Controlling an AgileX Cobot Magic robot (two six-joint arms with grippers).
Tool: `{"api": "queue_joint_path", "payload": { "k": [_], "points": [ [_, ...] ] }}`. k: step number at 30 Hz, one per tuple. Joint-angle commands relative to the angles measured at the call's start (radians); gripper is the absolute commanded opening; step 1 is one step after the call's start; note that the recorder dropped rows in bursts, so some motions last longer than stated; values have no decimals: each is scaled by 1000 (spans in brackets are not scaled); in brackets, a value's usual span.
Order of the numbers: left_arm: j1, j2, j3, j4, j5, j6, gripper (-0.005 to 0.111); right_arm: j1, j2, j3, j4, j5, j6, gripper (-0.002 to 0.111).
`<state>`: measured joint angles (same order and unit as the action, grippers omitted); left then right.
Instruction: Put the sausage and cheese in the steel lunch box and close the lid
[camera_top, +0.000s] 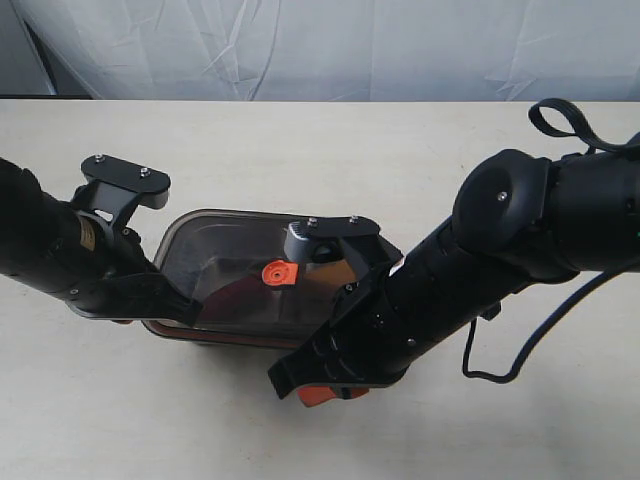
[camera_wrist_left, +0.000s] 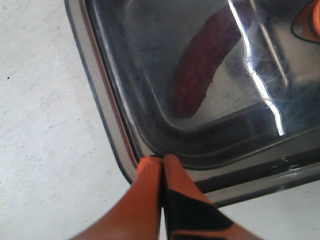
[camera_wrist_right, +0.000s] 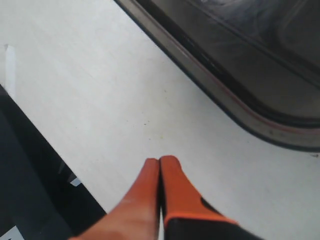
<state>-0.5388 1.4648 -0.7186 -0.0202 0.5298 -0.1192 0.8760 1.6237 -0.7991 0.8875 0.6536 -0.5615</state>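
Observation:
The dark translucent lid (camera_top: 225, 270) lies on the steel lunch box at the table's middle, its orange valve tab (camera_top: 279, 273) facing up. Through the lid (camera_wrist_left: 200, 75) the red sausage (camera_wrist_left: 200, 65) shows inside the box. The cheese shows faintly. My left gripper (camera_wrist_left: 163, 158) is shut and empty, its orange fingertips resting on the lid's corner rim. My right gripper (camera_wrist_right: 159, 161) is also shut and empty, hovering over bare table beside the lid's edge (camera_wrist_right: 235, 100). In the exterior view both arms cover the box's near side, and orange fingers (camera_top: 330, 392) peek out under the right arm.
The pale table (camera_top: 300, 140) stretches around the box. A wrinkled white cloth (camera_top: 330, 50) hangs behind the far edge. A black cable (camera_top: 500, 365) loops down from the right arm. The table's edge with dark floor (camera_wrist_right: 30, 175) shows in the right wrist view.

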Motion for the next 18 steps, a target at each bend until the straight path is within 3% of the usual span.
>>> {"api": "queue_joint_path", "payload": {
  "k": [1, 18],
  "points": [
    [-1, 2, 2, -8, -7, 0, 0, 3, -2, -4, -18, -19, -6, 0],
    [-1, 2, 2, -6, -30, 0, 0, 3, -2, -4, -45, -69, -6, 0]
  ]
}}
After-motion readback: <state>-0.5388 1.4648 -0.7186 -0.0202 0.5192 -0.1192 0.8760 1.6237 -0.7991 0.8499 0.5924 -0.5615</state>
